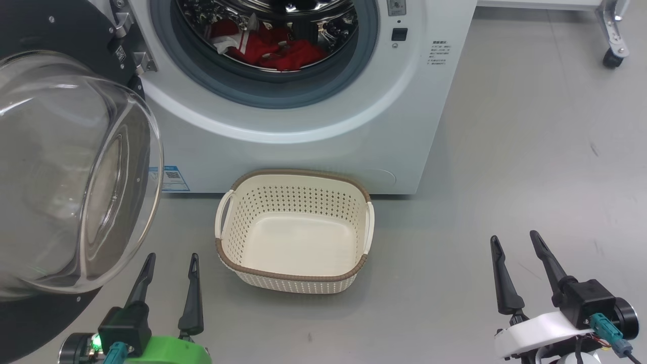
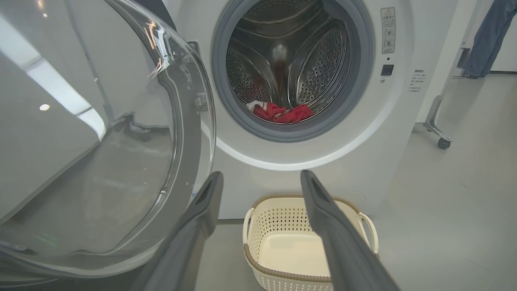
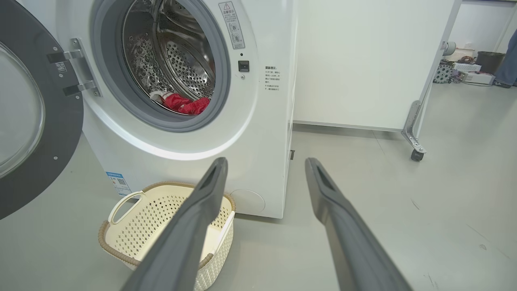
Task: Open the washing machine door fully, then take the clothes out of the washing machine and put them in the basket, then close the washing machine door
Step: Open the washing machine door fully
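Note:
The washing machine (image 1: pixel 328 116) stands ahead with its door (image 1: pixel 65 172) swung wide open to the left, glass bowl bulging toward me. Red clothes (image 1: pixel 275 50) with white trim lie low in the steel drum, also seen as clothes (image 2: pixel 280 113) and clothes (image 3: pixel 181 104). An empty cream basket (image 1: pixel 295 283) sits on the floor in front of the machine. My left gripper (image 1: pixel 171 260) is open, just below the door's rim and left of the basket, holding nothing. My right gripper (image 1: pixel 514 242) is open over bare floor, well right of the basket.
Grey floor (image 1: pixel 530 167) stretches to the right of the machine. A wheeled metal frame leg (image 1: pixel 614 35) stands at the far right. A person's leg (image 2: pixel 486 38) shows beyond that frame. Boxes and a bin (image 3: pixel 468 66) sit farther back.

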You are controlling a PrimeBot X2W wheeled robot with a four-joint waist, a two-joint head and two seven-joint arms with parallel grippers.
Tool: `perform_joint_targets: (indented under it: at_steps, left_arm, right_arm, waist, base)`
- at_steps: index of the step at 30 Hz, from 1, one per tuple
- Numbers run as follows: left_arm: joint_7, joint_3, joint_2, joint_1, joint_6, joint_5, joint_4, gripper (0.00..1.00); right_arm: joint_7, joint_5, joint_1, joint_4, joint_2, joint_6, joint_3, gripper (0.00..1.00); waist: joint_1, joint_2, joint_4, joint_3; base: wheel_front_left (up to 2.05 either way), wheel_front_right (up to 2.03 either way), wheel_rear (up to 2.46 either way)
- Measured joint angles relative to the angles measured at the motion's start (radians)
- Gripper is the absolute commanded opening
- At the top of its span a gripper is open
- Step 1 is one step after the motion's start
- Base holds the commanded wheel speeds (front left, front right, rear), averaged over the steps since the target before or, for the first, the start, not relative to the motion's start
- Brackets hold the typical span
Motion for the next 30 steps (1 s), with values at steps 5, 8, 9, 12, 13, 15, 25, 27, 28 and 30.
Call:
perform_joint_targets:
  at_steps: [5,8,9,12,13,15,25,27,28,30]
  left_arm:
    - [0.000,0.006,0.000,0.010,0.005,0.007,0.004,1.00]
    - [0.000,0.012,0.000,0.013,0.013,0.007,0.009,1.00]
    - [0.000,0.015,0.000,0.013,0.013,0.007,0.010,1.00]
    - [0.000,0.014,0.000,0.013,0.013,0.007,0.016,1.00]
    - [0.000,0.011,0.000,0.013,0.013,0.007,0.021,1.00]
    - [0.006,0.001,0.000,0.014,0.013,0.007,0.024,1.00]
    - [0.027,-0.018,-0.001,0.014,0.013,0.007,0.035,1.00]
    - [0.028,-0.019,-0.001,0.014,0.013,0.007,0.035,1.00]
    - [0.028,-0.019,-0.001,0.014,0.013,0.007,0.035,1.00]
    - [0.034,-0.021,-0.001,0.014,0.013,0.007,0.035,1.00]
  right_arm:
    - [0.000,0.000,0.002,0.002,0.007,-0.002,0.000,1.00]
    - [0.000,0.000,0.003,0.003,0.008,-0.003,-0.001,1.00]
    - [0.000,0.000,0.004,0.003,0.008,-0.003,-0.002,1.00]
    - [0.000,0.000,0.009,0.003,0.008,-0.004,-0.006,1.00]
    - [0.000,0.000,0.011,0.003,0.008,-0.004,-0.009,1.00]
    - [0.000,0.000,0.017,0.000,0.009,-0.012,-0.014,1.00]
    - [0.000,0.000,0.023,-0.004,0.012,-0.013,-0.024,1.00]
    - [0.000,0.000,0.023,-0.005,0.014,-0.013,-0.024,1.00]
    - [0.000,0.000,0.024,-0.006,0.014,-0.013,-0.024,1.00]
    - [0.000,0.000,0.024,-0.007,0.014,-0.013,-0.024,1.00]
  waist:
    - [0.0000,0.0000,-0.028,-0.012]
    - [0.0000,0.0000,-0.048,-0.020]
    - [0.0000,0.0000,-0.054,-0.022]
    - [0.0000,0.0000,-0.072,-0.028]
    - [0.0000,0.0000,-0.077,-0.030]
    - [0.0000,0.0000,-0.084,-0.035]
    - [0.0000,0.0000,-0.087,-0.042]
    - [0.0000,0.0000,-0.085,-0.041]
    - [0.0000,0.0000,-0.084,-0.041]
    - [0.0000,0.0000,-0.082,-0.041]
  base:
    - [0.00,0.00,0.00]
    - [0.00,0.00,0.00]
    - [0.00,0.00,0.00]
    - [0.00,0.00,0.00]
    - [0.00,0.00,0.00]
    - [0.00,0.00,0.00]
    - [0.00,0.00,0.00]
    - [0.00,0.00,0.00]
    - [0.00,0.00,0.00]
    - [0.00,0.00,0.00]
